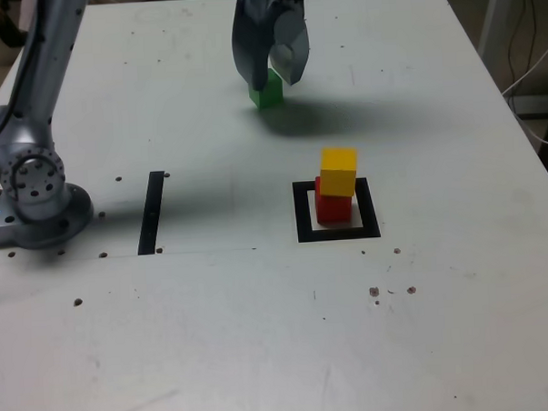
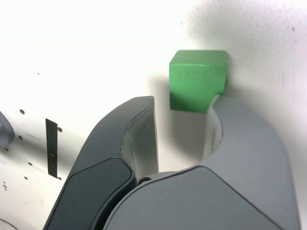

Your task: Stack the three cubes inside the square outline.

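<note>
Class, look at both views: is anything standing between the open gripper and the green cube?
Nothing visible. The gripper is open, and the green cube sits just ahead of the gap between its jaws, with only bare table between.

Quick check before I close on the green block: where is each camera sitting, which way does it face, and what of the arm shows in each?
Exterior view: off the arm, above the table's near edge, looking down across it; shows the arm's base, the gripper, the yellow cube on the red cube in the square outline.
Wrist view: on the wrist, looking past the open fingers at the green cube.
Shared: green cube, gripper, black tape strip.
</note>
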Controlling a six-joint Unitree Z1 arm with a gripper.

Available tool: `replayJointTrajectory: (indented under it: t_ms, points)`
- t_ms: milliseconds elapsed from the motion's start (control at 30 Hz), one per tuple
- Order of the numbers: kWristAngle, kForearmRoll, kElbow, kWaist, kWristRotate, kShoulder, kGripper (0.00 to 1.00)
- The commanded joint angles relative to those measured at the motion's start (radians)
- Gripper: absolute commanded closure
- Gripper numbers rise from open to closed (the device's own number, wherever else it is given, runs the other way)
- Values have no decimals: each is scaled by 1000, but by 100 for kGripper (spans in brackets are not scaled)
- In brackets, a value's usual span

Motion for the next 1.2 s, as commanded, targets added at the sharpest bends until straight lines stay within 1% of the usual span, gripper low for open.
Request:
replayJointTrajectory:
  t_ms: [0,133,267,600,1167]
  points:
    - [12,-1,3,1,4,-11,1]
    - [27,-6,3,2,5,-12,1]
    - [28,-15,5,4,11,-8,0]
    - [20,-50,48,23,33,3,0]
    - [-9,-63,57,55,81,52,1]
